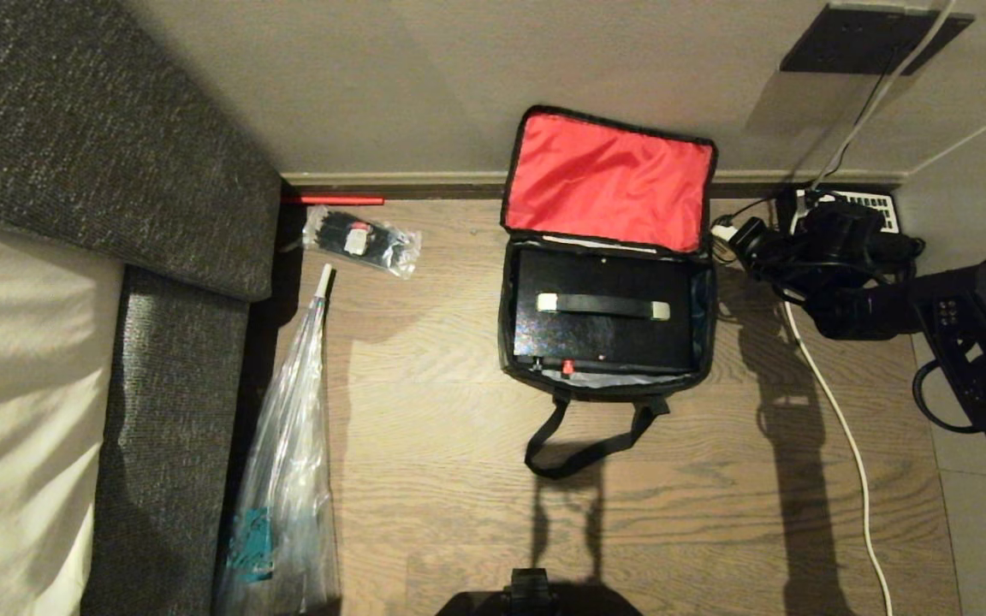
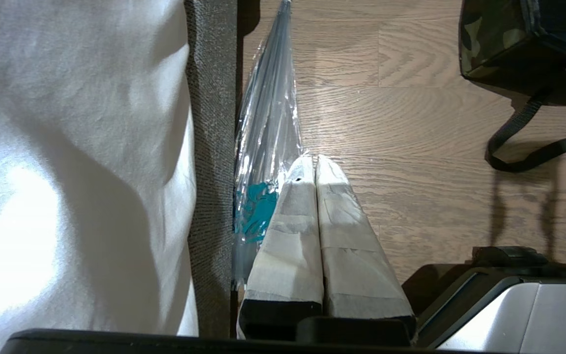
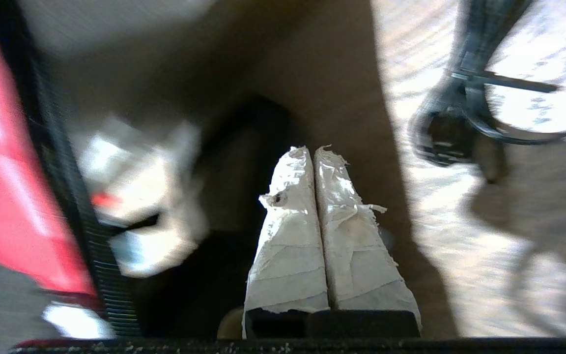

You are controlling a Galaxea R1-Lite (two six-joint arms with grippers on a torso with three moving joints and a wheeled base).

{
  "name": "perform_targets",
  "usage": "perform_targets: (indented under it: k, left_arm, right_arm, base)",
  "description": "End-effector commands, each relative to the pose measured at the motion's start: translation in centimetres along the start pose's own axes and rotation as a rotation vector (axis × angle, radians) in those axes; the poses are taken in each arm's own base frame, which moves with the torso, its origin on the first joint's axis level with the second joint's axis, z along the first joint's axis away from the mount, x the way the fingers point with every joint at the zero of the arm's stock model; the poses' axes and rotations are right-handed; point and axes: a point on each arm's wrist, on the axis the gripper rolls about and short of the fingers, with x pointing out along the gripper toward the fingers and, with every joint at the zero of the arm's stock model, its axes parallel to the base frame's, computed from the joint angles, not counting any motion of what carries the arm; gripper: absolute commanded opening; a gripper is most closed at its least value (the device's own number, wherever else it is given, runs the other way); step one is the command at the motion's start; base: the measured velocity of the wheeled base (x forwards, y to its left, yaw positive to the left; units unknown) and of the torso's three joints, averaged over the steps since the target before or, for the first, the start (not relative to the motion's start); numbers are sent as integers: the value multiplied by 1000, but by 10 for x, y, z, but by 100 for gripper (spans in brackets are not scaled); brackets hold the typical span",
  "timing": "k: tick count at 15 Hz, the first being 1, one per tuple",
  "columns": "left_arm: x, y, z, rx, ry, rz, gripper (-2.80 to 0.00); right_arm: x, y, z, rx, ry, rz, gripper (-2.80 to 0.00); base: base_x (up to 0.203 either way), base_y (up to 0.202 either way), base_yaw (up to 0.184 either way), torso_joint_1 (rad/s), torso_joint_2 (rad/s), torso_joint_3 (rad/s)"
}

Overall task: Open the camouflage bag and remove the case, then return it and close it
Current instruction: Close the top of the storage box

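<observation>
The camouflage bag [image 1: 507,329] stands open on the wood floor, its red-lined lid [image 1: 608,180] leaning back against the wall. Inside lies the black case [image 1: 604,342], flat, with a black carry handle [image 1: 604,305] across its top. My right gripper [image 1: 726,233] hovers just off the bag's far right corner; in the right wrist view it [image 3: 315,150] is shut and empty, with the red lid [image 3: 8,172] beside it. My left gripper [image 2: 315,157] is parked high beside the sofa, shut on nothing; the bag's camouflage corner [image 2: 489,39] shows there.
A grey sofa [image 1: 116,171] fills the left. A long clear plastic umbrella [image 1: 288,479] and a small packet of black ties [image 1: 362,239] lie beside it. A white cable [image 1: 844,428] and a power strip [image 1: 874,210] are on the right. The bag's strap [image 1: 583,453] trails forward.
</observation>
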Motion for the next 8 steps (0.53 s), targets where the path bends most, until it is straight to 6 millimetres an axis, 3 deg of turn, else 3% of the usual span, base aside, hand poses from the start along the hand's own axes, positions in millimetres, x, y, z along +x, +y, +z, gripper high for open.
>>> perform_targets:
  k: [1, 5, 8]
  left_arm:
    - [0, 0, 0, 0, 3, 0, -280]
    - [0, 0, 0, 0, 3, 0, -280]
    - [0, 0, 0, 0, 3, 0, -280]
  right_arm:
    - [2, 6, -1, 98, -19, 75, -280]
    - [-3, 31, 16, 233, 1, 191, -280]
    - [-9, 38, 28, 292, 22, 236, -280]
  base:
    - [0, 0, 0, 0, 0, 0]
    - [0, 0, 0, 0, 0, 0]
    - [0, 0, 0, 0, 0, 0]
